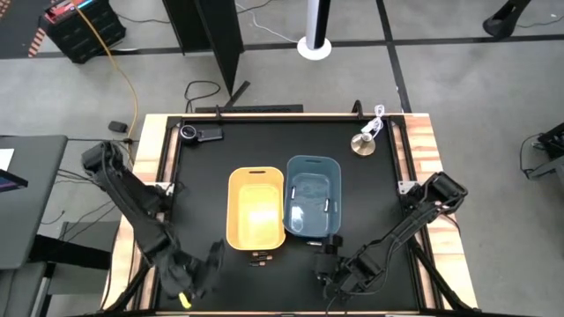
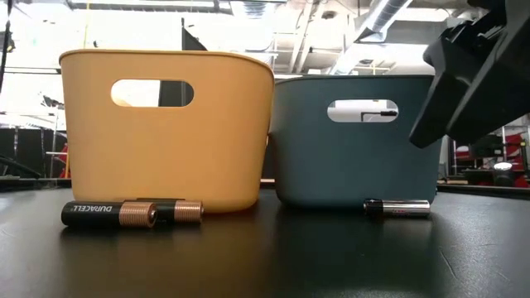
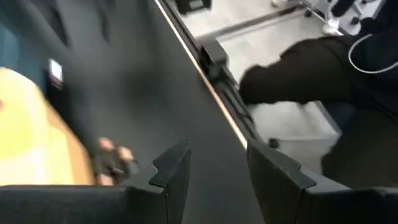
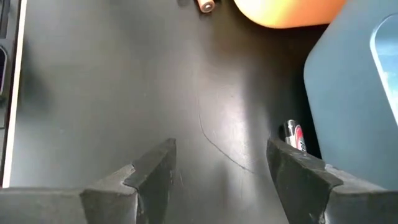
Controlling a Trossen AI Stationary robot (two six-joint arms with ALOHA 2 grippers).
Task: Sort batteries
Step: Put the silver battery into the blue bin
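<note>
Three dark, copper-tipped batteries point(image 2: 108, 213) point(image 2: 178, 210) lie on their sides on the black table, just in front of the yellow bin point(image 2: 166, 132); they also show as batteries point(image 1: 262, 257) in the high view. A silvery battery point(image 2: 397, 208) lies against the near wall of the blue bin point(image 2: 356, 149), and the right wrist view shows this battery point(image 4: 293, 137) too. My left gripper point(image 3: 214, 165) is open near the table's near edge, left of the dark batteries point(image 3: 112, 158). My right gripper point(image 4: 221, 155) is open, hovering just nearer than the silvery battery.
The two bins stand side by side mid-table, yellow bin point(image 1: 256, 207) on the left and blue bin point(image 1: 313, 195) on the right. A black round-lensed gadget point(image 1: 201, 134) sits at the far left and a metal disc with a white cord point(image 1: 363, 143) at the far right. Bare black table lies on both sides of the bins.
</note>
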